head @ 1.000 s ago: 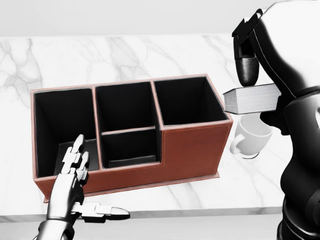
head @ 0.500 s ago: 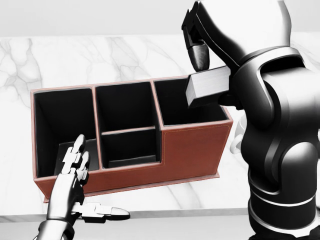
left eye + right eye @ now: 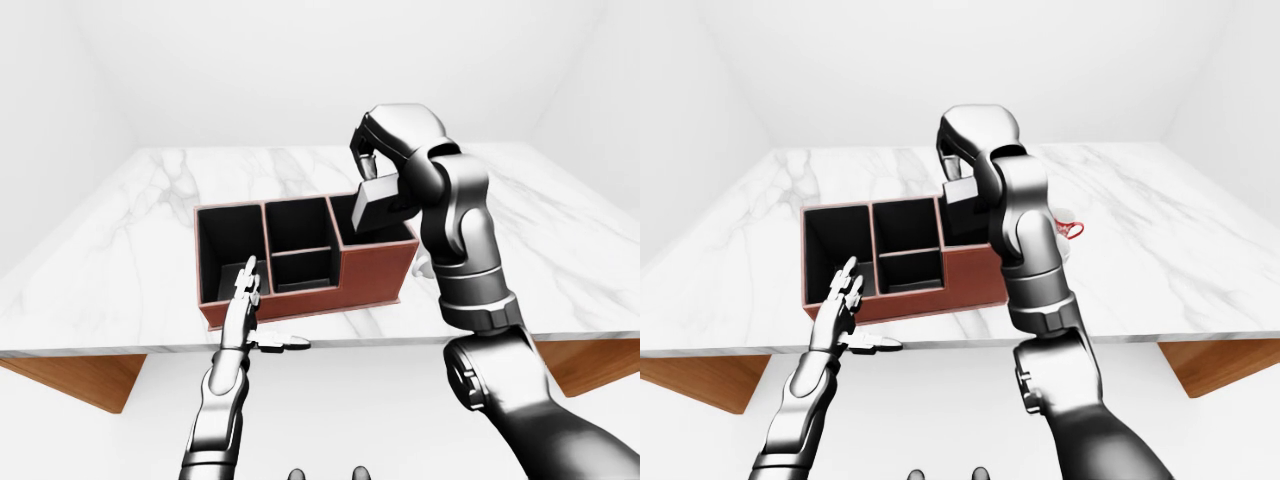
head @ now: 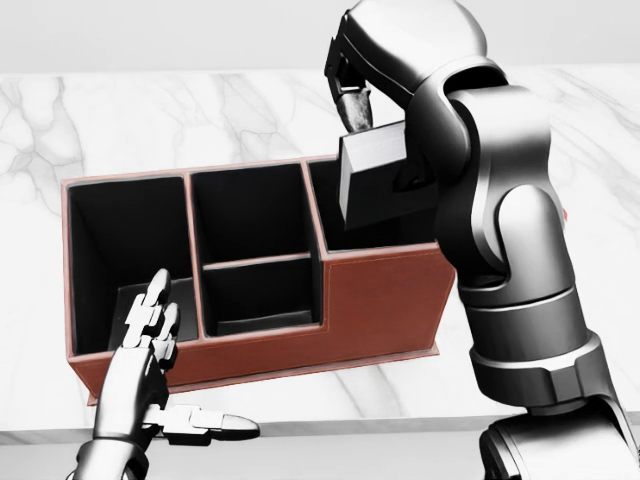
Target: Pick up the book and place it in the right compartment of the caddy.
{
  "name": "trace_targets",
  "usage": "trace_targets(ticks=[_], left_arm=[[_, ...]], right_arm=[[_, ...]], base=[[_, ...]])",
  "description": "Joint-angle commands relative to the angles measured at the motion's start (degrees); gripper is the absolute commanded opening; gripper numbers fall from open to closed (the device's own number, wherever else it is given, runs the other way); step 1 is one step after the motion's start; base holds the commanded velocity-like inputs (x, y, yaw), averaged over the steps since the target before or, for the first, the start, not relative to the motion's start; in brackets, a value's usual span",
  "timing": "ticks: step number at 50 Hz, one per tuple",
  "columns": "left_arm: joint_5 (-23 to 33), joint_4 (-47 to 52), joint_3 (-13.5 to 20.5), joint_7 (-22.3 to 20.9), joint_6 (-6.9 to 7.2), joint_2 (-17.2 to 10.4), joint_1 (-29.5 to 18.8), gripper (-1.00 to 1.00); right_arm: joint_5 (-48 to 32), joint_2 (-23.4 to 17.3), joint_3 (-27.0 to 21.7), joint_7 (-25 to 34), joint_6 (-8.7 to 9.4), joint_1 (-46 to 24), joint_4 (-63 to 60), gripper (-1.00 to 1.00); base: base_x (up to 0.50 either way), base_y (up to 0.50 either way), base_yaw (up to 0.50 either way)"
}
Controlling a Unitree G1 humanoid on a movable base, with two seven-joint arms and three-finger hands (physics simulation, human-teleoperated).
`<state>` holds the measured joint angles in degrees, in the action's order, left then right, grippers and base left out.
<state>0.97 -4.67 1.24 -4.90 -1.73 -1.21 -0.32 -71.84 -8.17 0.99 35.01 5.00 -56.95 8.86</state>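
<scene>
The right hand (image 4: 355, 85) is gripping the book (image 4: 375, 175) above the caddy's (image 4: 380, 300) right compartment. The left hand (image 4: 150, 340) is held open at lower left.

Head view close, downward; eye pair wider, sharing caddy (image 3: 305, 262) on table (image 3: 130, 250).

The table (image 3: 140, 250) top looks like polished white marble with grey veins, over a warm wood underside. The caddy (image 4: 380, 300) has matt reddish-brown leather-like walls (pale stitching along the edges) and a dull black lining. The book (image 4: 372, 178) shows matt grey paper edges. The right hand (image 4: 352, 85) is glossy dark metal.
</scene>
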Motion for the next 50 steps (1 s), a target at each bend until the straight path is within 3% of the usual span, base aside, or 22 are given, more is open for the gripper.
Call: trace_targets(ticks=[1,7,14,16,18,23,28,33,37,39,40,41,44,50], left_arm=[[0.0,0.3,0.0,-0.1,0.05,0.0,0.1,1.0],[0.1,0.3,0.0,-0.1,0.02,0.0,0.1,1.0],[0.2,-1.2,-0.1,-0.1,-1.28,0.0,-0.2,1.0],[0.2,0.1,-0.2,-0.2,-0.44,0.0,0.1,1.0],[0.3,0.0,-0.3,-0.3,-0.56,0.0,0.2,1.0],[0.4,0.0,-0.4,-0.5,-0.54,0.0,0.3,1.0],[0.4,-1.3,-0.4,-0.6,-1.59,0.1,0.0,1.0],[0.4,-1.0,-0.4,-0.7,-1.36,0.0,0.0,1.0],[0.5,-1.1,-0.5,-0.8,-1.63,0.1,0.2,1.0],[0.5,0.1,-0.6,-0.8,-0.87,0.1,0.5,1.0],[0.6,0.4,-0.7,-0.8,-0.76,0.1,0.7,1.0],[0.6,0.6,-0.7,-0.9,-0.64,0.1,0.7,1.0],[0.6,0.5,-0.7,-1.0,-0.59,0.1,0.7,1.0],[0.7,0.6,-0.7,-1.2,-0.66,0.1,0.8,1.0]], right_arm=[[2.7,-0.6,0.3,-7.3,0.0,-6.2,13.3,-1.0],[4.2,-1.1,0.3,-12.0,0.0,-8.7,20.4,-1.0],[5.1,-0.7,1.3,-16.9,0.0,-11.5,29.8,-1.0],[5.5,-0.8,1.3,-18.4,0.0,-13.0,33.5,-1.0],[6.0,-1.0,1.2,-20.6,0.0,-14.4,38.0,-1.0],[7.1,-1.0,1.7,-23.5,-0.95,-15.9,44.9,-1.0],[8.2,-1.4,1.8,-27.8,-3.56,-18.6,52.7,-1.0],[9.3,-1.7,1.9,-32.3,-5.23,-20.9,59.2,-1.0],[9.4,-1.8,2.1,-34.9,-5.16,-21.2,61.4,-1.0],[9.5,-1.8,2.2,-35.6,-5.04,-21.5,61.9,-1.0],[9.9,-1.8,1.8,-36.8,-5.22,-21.3,62.2,0.06],[10.0,-1.8,1.8,-37.3,-4.36,-21.3,62.6,0.98],[11.0,-1.6,1.7,-37.7,-5.9,-20.6,62.7,1.0],[12.8,-1.7,1.5,-36.3,-6.05,-20.1,61.5,1.0]], base=[[0.0,0.0,0.0],[0.0,0.0,0.0],[0.0,0.0,0.0],[0.0,0.0,0.0],[0.0,0.0,0.0],[0.0,0.0,0.0],[0.0,0.0,0.0],[0.0,0.0,0.0],[0.0,0.0,0.0],[0.0,0.0,0.0],[0.0,0.0,0.0],[0.0,0.0,0.0],[0.0,0.0,0.0],[0.0,0.0,0.0]])
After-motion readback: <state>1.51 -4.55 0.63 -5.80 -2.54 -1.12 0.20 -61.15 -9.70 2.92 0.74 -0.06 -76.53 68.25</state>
